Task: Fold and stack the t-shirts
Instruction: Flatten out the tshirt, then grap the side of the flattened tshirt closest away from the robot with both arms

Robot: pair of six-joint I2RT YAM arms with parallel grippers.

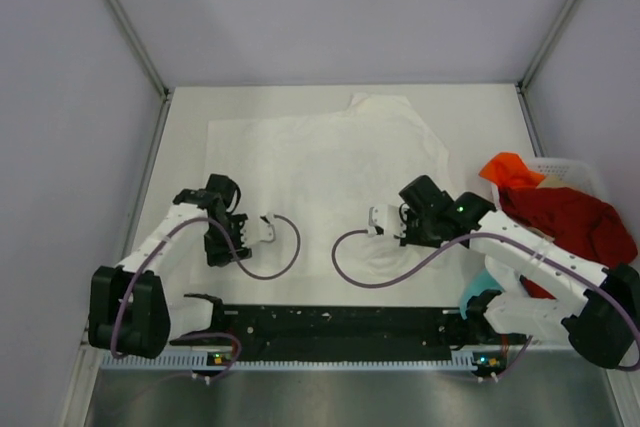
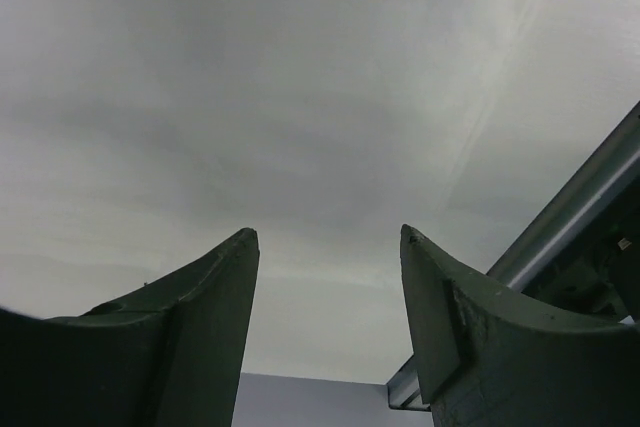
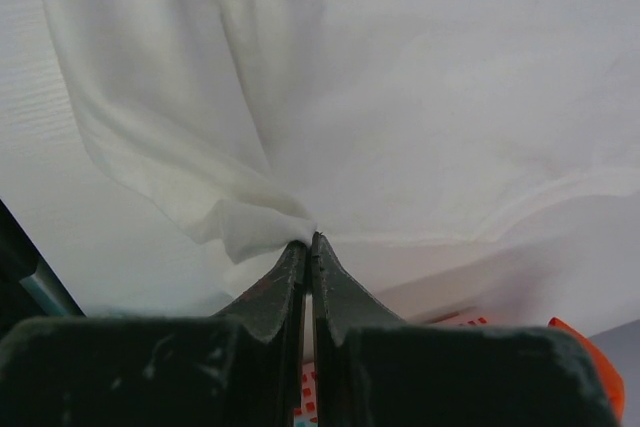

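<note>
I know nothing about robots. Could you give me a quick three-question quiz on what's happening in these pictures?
1. Fill in: the red t-shirt lies heaped in a white ____ on the robot's right.
2. What does the right gripper pinch? A) the red t-shirt B) the white t-shirt C) nothing
3. True or false: the left gripper is holding cloth.

Key: 1 basket; 2 B; 3 false, it is open on nothing.
</note>
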